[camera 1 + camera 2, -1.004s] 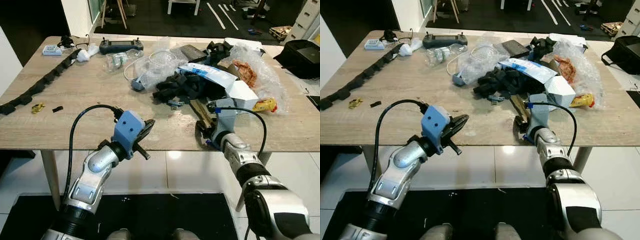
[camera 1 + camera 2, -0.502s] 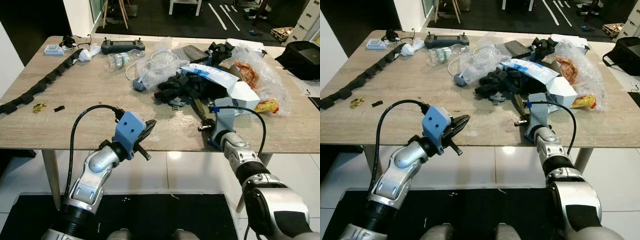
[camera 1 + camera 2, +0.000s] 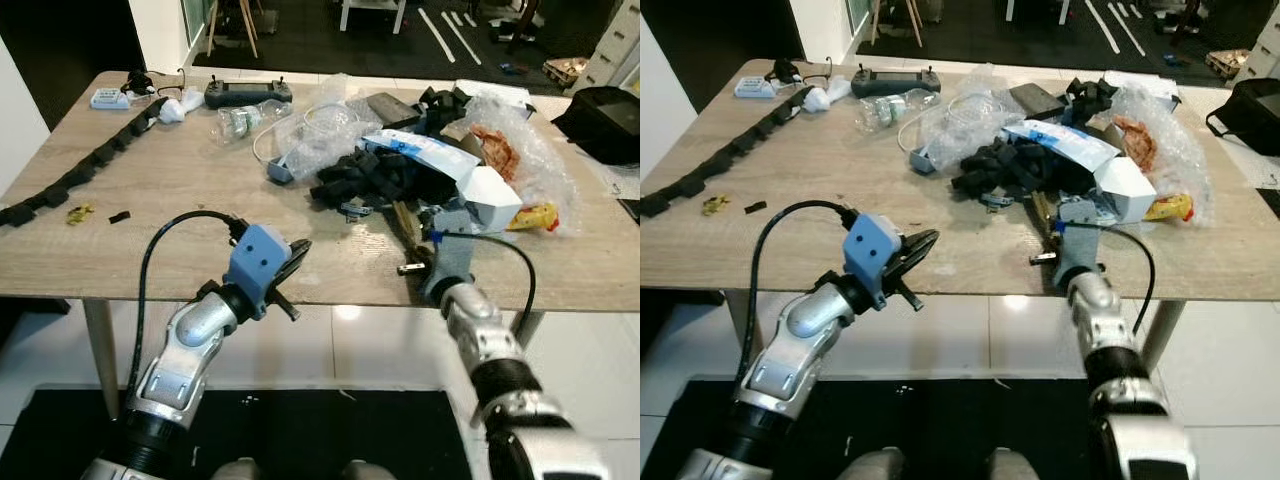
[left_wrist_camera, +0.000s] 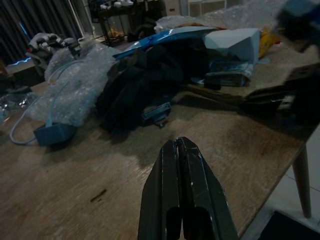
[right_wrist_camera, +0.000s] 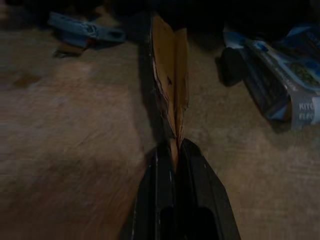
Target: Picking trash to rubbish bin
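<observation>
A thin brown cardboard strip (image 5: pixel 170 85) is pinched by the right gripper (image 5: pixel 176 150) near the table's (image 3: pixel 180 190) front edge; left gripper (image 4: pixel 180 150) closed, empty.

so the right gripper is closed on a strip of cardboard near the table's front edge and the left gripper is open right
Not quite. The left gripper is shut, fingers pressed together on nothing, as the left wrist view shows. The right gripper is indeed closed on the cardboard strip near the table's front edge.
</observation>
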Tool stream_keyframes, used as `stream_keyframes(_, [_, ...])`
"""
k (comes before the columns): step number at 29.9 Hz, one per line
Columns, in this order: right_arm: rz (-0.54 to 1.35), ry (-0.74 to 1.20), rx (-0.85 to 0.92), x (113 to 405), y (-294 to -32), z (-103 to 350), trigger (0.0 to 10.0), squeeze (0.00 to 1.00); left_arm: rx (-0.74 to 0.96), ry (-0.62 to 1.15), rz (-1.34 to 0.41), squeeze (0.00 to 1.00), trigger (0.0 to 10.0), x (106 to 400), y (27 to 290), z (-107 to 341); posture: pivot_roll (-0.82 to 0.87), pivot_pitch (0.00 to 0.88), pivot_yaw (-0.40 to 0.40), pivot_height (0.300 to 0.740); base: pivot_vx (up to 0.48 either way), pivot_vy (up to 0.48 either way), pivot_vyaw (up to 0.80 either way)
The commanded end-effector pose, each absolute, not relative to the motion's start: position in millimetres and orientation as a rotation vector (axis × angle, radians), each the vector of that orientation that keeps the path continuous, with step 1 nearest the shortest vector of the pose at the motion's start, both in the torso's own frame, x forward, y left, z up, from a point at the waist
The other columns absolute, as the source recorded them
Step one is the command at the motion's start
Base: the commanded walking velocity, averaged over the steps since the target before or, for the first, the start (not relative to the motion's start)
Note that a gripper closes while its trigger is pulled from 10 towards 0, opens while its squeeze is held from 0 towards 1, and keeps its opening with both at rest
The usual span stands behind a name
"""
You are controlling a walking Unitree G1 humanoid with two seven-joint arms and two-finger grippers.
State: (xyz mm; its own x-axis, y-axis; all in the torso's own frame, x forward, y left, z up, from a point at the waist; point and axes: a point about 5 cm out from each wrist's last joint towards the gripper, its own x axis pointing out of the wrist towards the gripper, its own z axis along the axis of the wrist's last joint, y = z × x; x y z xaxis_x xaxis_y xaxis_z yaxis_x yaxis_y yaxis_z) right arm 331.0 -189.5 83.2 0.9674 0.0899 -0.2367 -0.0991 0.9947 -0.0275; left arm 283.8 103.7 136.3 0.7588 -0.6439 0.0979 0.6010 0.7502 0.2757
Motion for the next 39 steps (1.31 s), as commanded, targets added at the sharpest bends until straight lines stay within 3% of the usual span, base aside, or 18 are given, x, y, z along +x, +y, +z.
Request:
stream_keyframes(1, [0.117,0.246,0.009,320,-178,87,10.0,0.0,0.221,-0.181,-0.667,0.0,10.0,282,110,135,0.03,0.041,-0.041,0.74,0.0,0.0,0.0])
stream_keyframes(5, [0.218,0.16,0.057,310,-152,106,10.0,0.0,0.193,-0.18,-0.637,0.0,10.0,283,114,135,0.03,0.041,-0.04,0.74,0.0,0.0,0.0])
stream_keyframes(9, [0.262,0.082,0.023,311,-143,119,10.0,0.0,0.189,-0.185,-0.616,0.0,10.0,285,114,136,0.03,0.039,-0.041,0.74,0.0,0.0,0.0])
stream_keyframes(12, [0.293,-0.076,-0.076,321,-134,146,10.0,0.0,0.23,-0.205,-0.441,0.0,10.0,296,125,140,0.04,0.034,-0.053,0.74,0.0,0.0,0.0])
stream_keyframes(20, [0.19,-0.132,-0.15,332,-147,162,10.0,0.0,0.19,-0.215,-0.197,0.0,10.0,303,143,145,0.04,0.033,-0.061,0.74,0.0,0.0,0.0])
stream_keyframes(39, [0.143,-0.139,-0.216,333,-153,153,10.0,0.0,0.136,-0.19,-0.139,0.0,10.0,306,138,145,0.04,0.044,-0.06,0.74,0.0,0.0,-0.75])
